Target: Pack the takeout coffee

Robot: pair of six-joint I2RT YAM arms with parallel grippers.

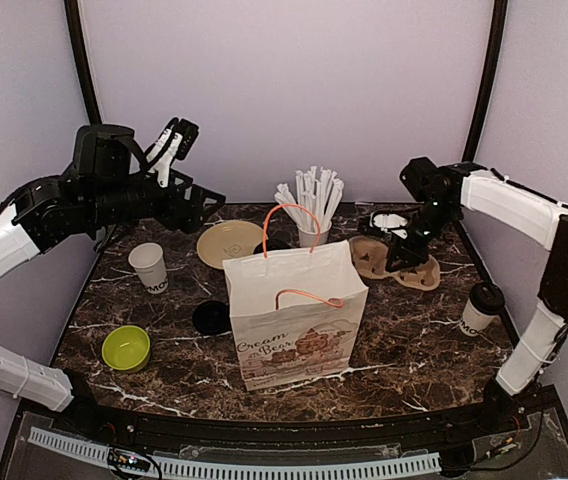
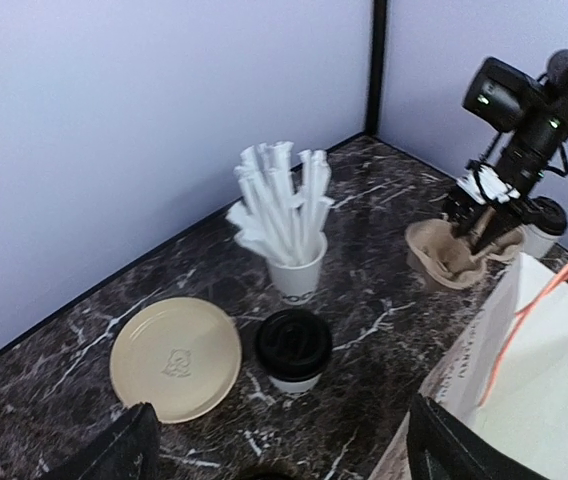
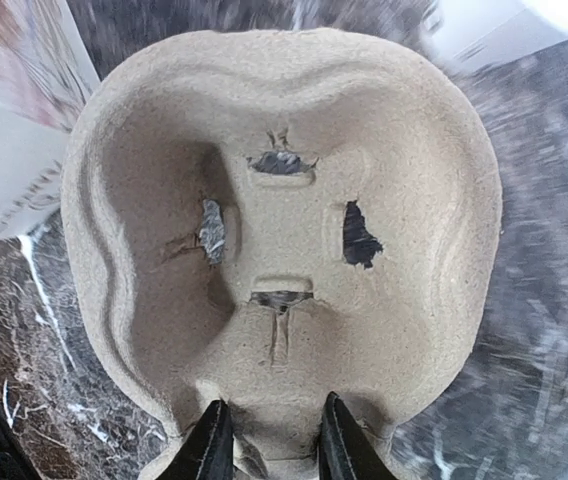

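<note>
Lidded takeout coffee cup (image 2: 294,350), likely light and crushable, best gripped gently around its paper side; left end effector (image 2: 284,445) spread wide, right end effector (image 3: 274,450) pinching the pulp carrier (image 3: 284,220).

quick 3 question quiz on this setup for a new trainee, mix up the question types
1. True or false: the lidded cup on the right is already inside the bag.
2. Which hand is at the carrier? A left, B right.
3. Fill in the colour: the bowl is ____.

Key: 1 false; 2 B, the right hand; 3 green.
</note>
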